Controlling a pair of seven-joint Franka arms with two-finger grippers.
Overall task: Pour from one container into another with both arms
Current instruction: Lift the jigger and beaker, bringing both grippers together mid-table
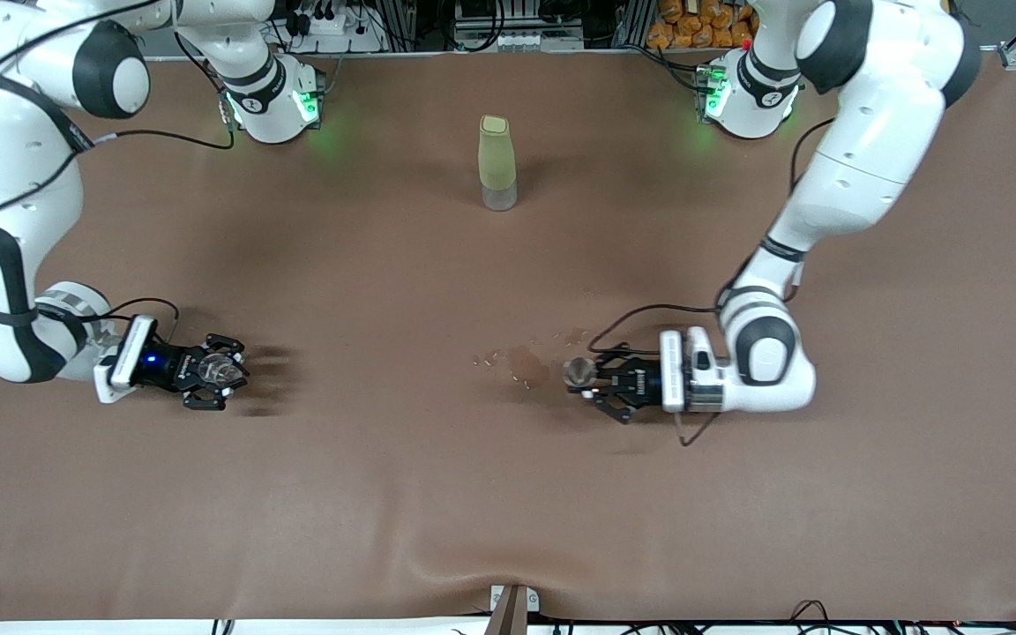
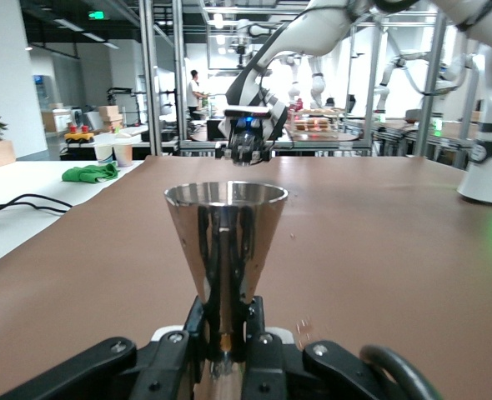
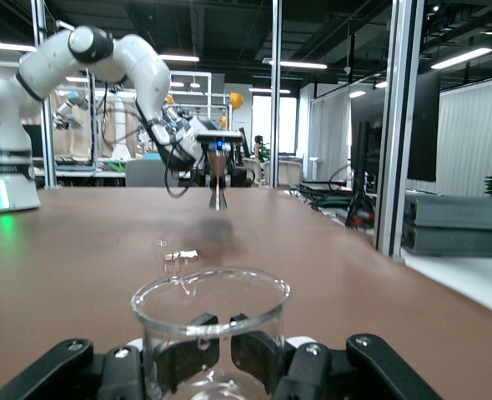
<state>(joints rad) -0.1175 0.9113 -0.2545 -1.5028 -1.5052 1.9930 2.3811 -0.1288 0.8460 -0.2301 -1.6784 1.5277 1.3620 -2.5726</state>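
Gleaming steel jigger (image 2: 225, 250), clear beaker (image 3: 210, 325)

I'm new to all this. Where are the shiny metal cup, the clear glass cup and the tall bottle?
Metal cup (image 2: 225, 242), left wrist view, on its cone wall.
Glass cup (image 3: 211, 321), right wrist view, on its front wall.
Bottle (image 1: 496, 154), front view, on its pale green body.

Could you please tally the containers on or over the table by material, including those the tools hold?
Metal: 1, the steel jigger in the left tool.
Clear glass: 1, the beaker in the right tool.
Pale green: 1, the bottle standing between the arms' bases.
Total: 3
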